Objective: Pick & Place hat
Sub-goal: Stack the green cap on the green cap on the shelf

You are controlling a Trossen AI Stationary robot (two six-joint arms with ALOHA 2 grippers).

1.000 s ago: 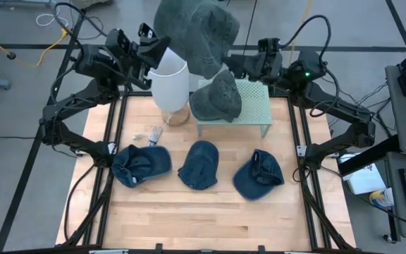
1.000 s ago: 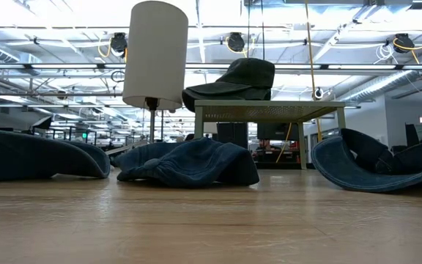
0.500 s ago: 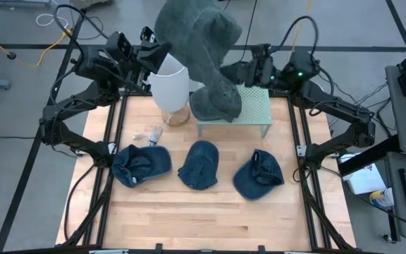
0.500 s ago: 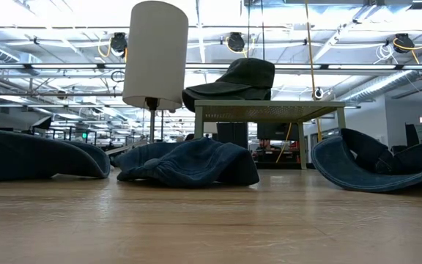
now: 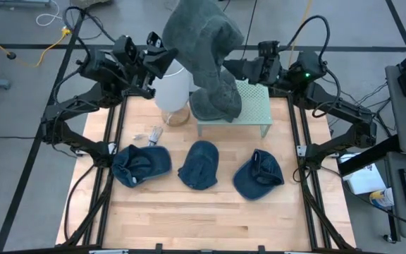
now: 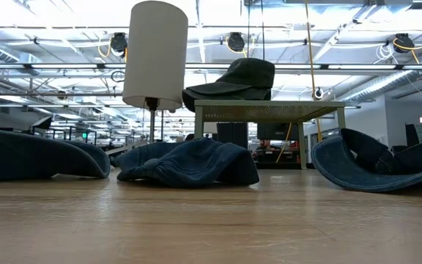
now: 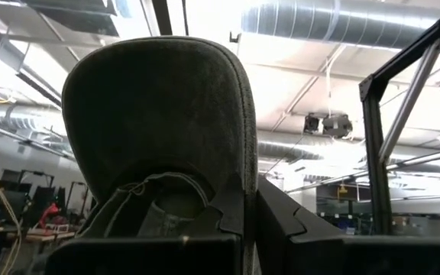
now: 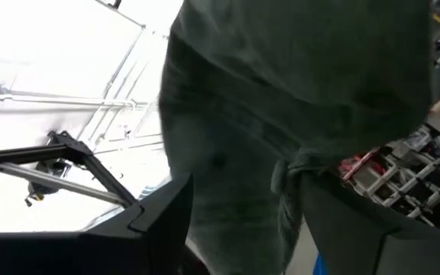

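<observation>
A grey-green hat (image 5: 201, 42) hangs high above the table's far edge, between my two arms. My left gripper (image 5: 165, 61) is shut on it from the left and my right gripper (image 5: 240, 69) is part open around it from the right. In the left wrist view the hat's brim (image 7: 159, 114) stands up above the fingers. A second grey hat (image 6: 234, 79) rests by its brim and crown on a pale green stand (image 5: 256, 106). Three blue hats (image 5: 141, 164) (image 5: 201, 165) (image 5: 258, 174) lie in a row on the wooden table. My left gripper pinches the hat's brim near where it joins the crown (image 7: 228, 202), between its two shut fingers (image 7: 281, 229). The fingers slant upward from the table's left. The hat is lifted clear. My right gripper has bunched cloth of the hat's crown, by a seam (image 8: 281, 179), between its two fingers (image 8: 163, 218), which stand apart. It comes slanting up from the table's right. The hat is clear of the stand.
A white lamp shade (image 5: 169, 86) on a thin stem stands at the far left, beside the stand and just under my left gripper. A small crumpled bit (image 5: 151, 134) lies near the left blue hat. Bare wood (image 5: 203, 219) lies toward the near edge.
The held hat has shifted a little toward the table's right and turned. In the high view it now covers more of the hat on the stand. The left gripper keeps its hold, the right is still part open, and the hats on the table and the stand have not moved.
</observation>
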